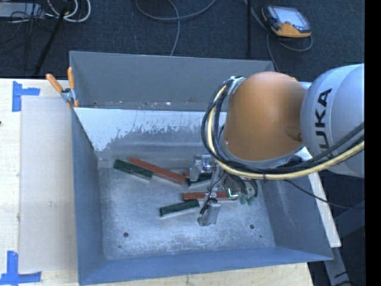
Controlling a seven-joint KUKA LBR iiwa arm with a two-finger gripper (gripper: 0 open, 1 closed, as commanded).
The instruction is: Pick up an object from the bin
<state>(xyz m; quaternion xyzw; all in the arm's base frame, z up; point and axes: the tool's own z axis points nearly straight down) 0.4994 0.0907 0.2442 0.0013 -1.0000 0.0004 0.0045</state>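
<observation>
camera view: hand (208, 211) beside green stick (178, 208), brown stick (197, 195).

Fairly bright, even light falls from above. The grey metal bin (88, 207) shows a pale band of glare across its back wall, upper middle of the frame. The rounded orange wrist cover (262, 118) has a soft sheen and shades the bin floor beneath it. The dark floor (178, 16) along the top is dim.
</observation>
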